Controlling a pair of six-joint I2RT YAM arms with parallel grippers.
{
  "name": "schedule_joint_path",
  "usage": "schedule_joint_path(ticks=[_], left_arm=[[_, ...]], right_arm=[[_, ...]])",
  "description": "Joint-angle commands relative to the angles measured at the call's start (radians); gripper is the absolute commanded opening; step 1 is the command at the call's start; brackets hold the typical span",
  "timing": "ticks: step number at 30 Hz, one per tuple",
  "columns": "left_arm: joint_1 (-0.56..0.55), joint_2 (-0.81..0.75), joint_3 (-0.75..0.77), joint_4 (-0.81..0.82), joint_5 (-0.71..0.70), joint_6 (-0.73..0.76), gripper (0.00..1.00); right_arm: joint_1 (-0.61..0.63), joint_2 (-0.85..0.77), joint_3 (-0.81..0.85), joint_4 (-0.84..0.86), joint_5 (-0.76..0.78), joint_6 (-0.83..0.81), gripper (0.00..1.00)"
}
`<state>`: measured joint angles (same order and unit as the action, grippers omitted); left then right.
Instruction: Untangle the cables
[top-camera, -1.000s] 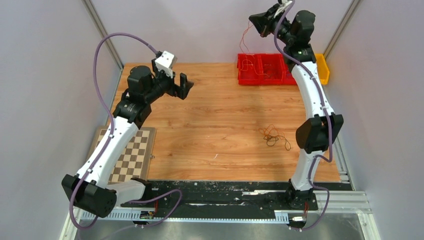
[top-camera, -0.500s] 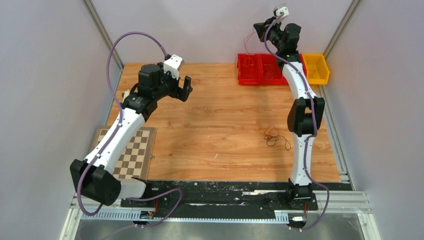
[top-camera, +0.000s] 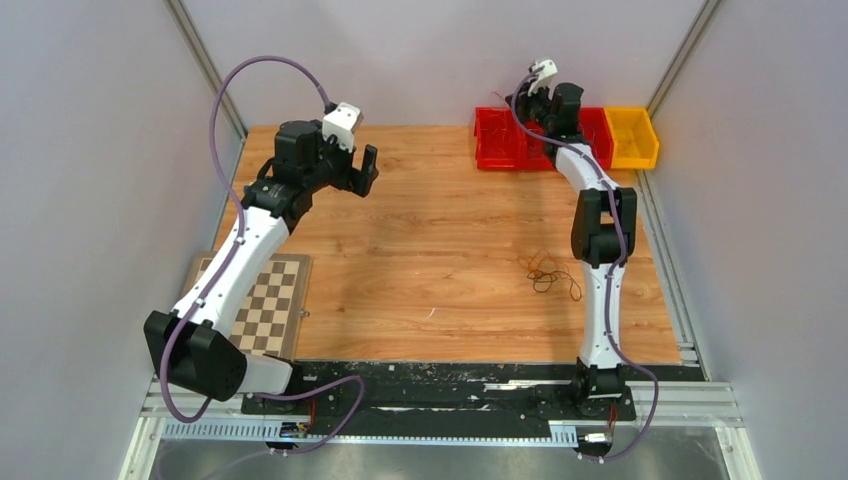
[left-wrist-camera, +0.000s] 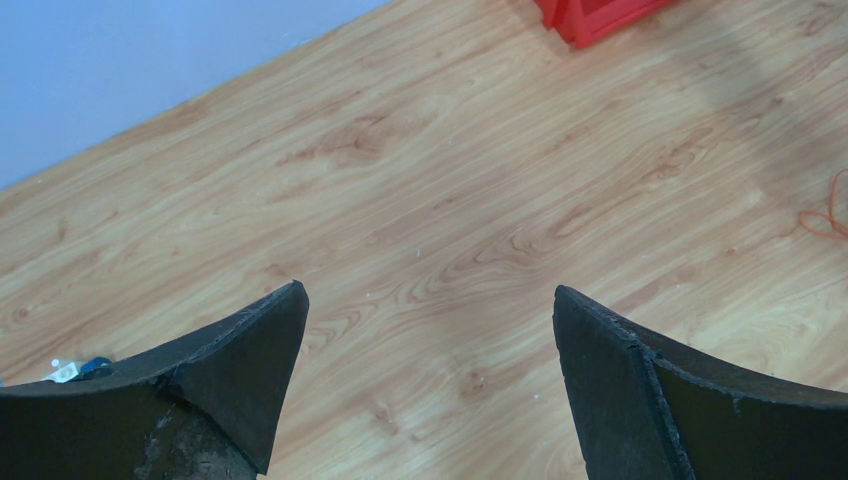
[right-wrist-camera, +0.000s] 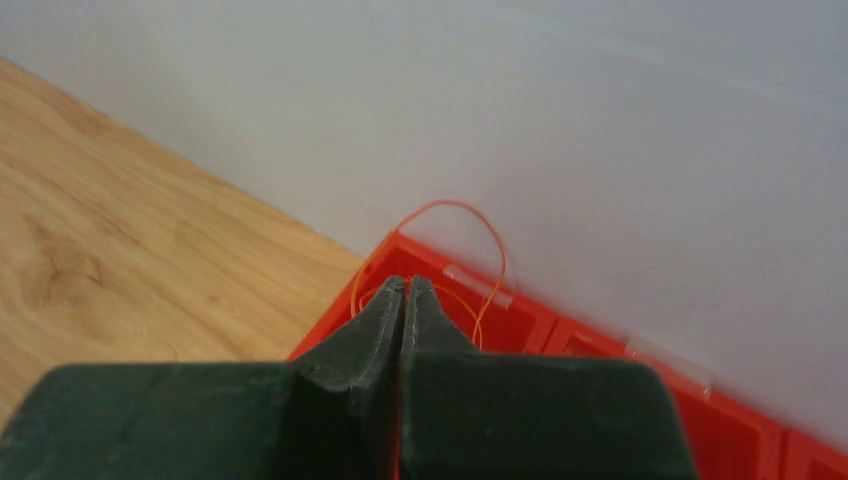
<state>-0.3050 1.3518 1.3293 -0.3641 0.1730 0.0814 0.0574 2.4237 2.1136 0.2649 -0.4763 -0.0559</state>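
Observation:
A small tangle of thin orange and dark cables (top-camera: 552, 272) lies on the wooden table, right of centre, beside the right arm. Its orange edge shows at the right border of the left wrist view (left-wrist-camera: 826, 216). My right gripper (top-camera: 520, 101) hangs over the left red bin (top-camera: 497, 143) at the back. Its jaws are pressed together (right-wrist-camera: 405, 285) on a thin orange wire (right-wrist-camera: 452, 205) that loops out past the tips over the bin (right-wrist-camera: 520, 320). My left gripper (top-camera: 367, 170) is open and empty above bare table at the back left (left-wrist-camera: 430, 300), far from the tangle.
Red bins (top-camera: 540, 145) and a yellow bin (top-camera: 637, 141) stand along the back right edge, against the wall. A checkerboard (top-camera: 262, 305) lies at the near left. The right arm stands just right of the tangle.
My right gripper has come down and back from high in the air to just above the left red bin, carrying the orange wire. My left gripper has shifted slightly and stays open.

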Motion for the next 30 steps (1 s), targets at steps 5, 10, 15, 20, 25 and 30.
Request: schedule_joint_path(ticks=[5,10,15,20,25,30], left_arm=[[0.008,0.006,0.054,-0.028,-0.003,0.009,1.0],[0.008,0.003,0.06,-0.036,0.003,0.008,1.0],[0.008,-0.001,0.06,-0.045,0.004,0.011,1.0],[0.008,-0.012,0.061,-0.053,0.006,0.014,1.0],[0.007,-0.025,0.056,-0.047,0.006,0.012,1.0],[0.008,-0.022,0.063,-0.042,0.009,-0.032,1.0]], right_arm=[[0.025,0.097,0.014,-0.107,0.025,-0.14,0.0],[0.064,0.148,0.073,-0.198,0.118,-0.238,0.0],[0.074,0.144,0.076,-0.211,0.115,-0.238,0.06],[0.074,0.052,0.038,-0.213,0.092,-0.207,0.41],[0.063,-0.131,-0.091,-0.217,0.081,-0.209,0.66],[0.028,-0.333,-0.202,-0.303,0.042,-0.229,0.94]])
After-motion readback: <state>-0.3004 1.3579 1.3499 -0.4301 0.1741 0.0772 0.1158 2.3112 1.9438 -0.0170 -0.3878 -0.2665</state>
